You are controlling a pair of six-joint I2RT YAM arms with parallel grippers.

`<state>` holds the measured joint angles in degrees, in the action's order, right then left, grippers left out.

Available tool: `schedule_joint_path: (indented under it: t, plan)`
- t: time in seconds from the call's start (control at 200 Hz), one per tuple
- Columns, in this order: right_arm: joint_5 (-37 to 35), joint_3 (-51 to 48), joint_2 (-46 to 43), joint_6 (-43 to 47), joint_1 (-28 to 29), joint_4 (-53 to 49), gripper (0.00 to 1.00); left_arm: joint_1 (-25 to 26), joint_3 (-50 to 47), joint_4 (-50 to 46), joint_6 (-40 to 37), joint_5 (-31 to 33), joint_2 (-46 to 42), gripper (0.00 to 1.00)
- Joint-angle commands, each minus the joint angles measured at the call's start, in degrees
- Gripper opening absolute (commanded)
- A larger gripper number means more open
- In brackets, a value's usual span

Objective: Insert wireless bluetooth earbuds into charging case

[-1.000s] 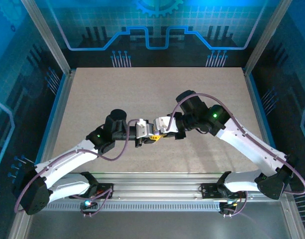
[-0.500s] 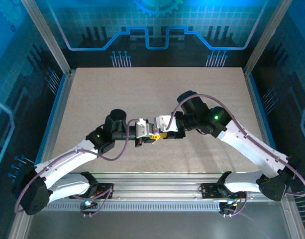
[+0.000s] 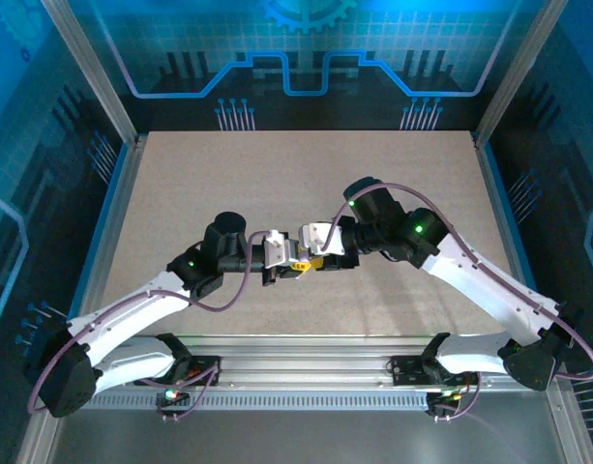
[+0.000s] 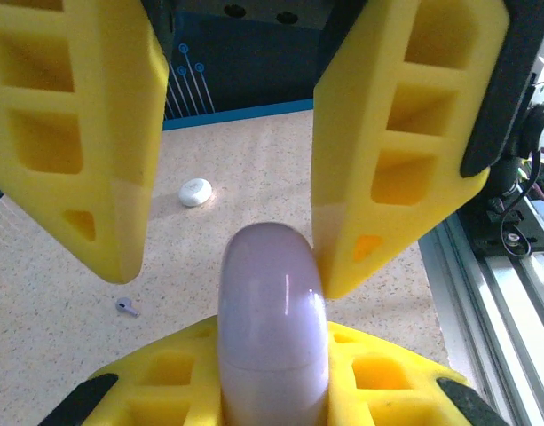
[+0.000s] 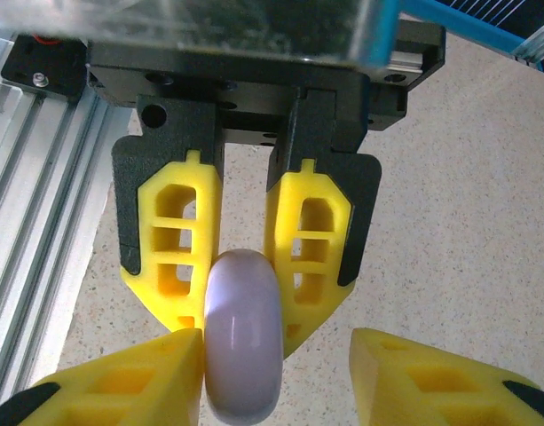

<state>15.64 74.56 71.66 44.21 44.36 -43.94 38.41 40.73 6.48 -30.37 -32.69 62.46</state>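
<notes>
One gripper is clenched: the left gripper (image 5: 242,306), at upper centre of the right wrist view, grasps the lavender charging case (image 5: 242,355) edge-on. The right gripper (image 4: 229,271) stands released, jaws spread wide, with one finger (image 4: 342,177) touching the case's side. In the left wrist view the case's lower end runs off the bottom edge. At mid-left there, a tiny earbud (image 4: 127,306) lies on the table (image 4: 254,151), well apart from the case. A small white disc (image 4: 195,192) lies above it; what it is cannot be told. Overhead, the case is hidden between the fingers.
</notes>
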Motion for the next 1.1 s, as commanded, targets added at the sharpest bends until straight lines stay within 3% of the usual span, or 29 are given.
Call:
schedule_joint_path:
  t: [0.0, 0.35, 0.755, 0.925, 1.096]
  plan:
    - [-5.1, -0.5, -0.1, -1.1, 0.5, 3.9, 0.46, 0.7, 0.0, -0.1, -0.2, -2.4, -1.3, 0.16]
    - [-9.7, -1.4, -1.0, -3.3, -2.7, 9.6, 0.46, 0.6, 0.1, -0.1, -0.1, -3.3, -1.2, 0.17]
    - [-7.7, -3.4, -4.5, -5.6, -5.3, 14.0, 0.46, 0.7, -0.1, 0.2, 0.5, -2.3, -1.1, 0.16]
    - [-7.3, -5.1, -7.3, -8.5, -5.5, 14.1, 0.46, 0.6, -0.8, 3.4, 5.2, 1.2, -0.7, 0.15]
    - [-7.2, -5.3, -8.5, -17.9, -5.5, 11.1, 0.46, 0.0, -1.5, 6.1, 13.4, 7.3, -0.1, 0.15]
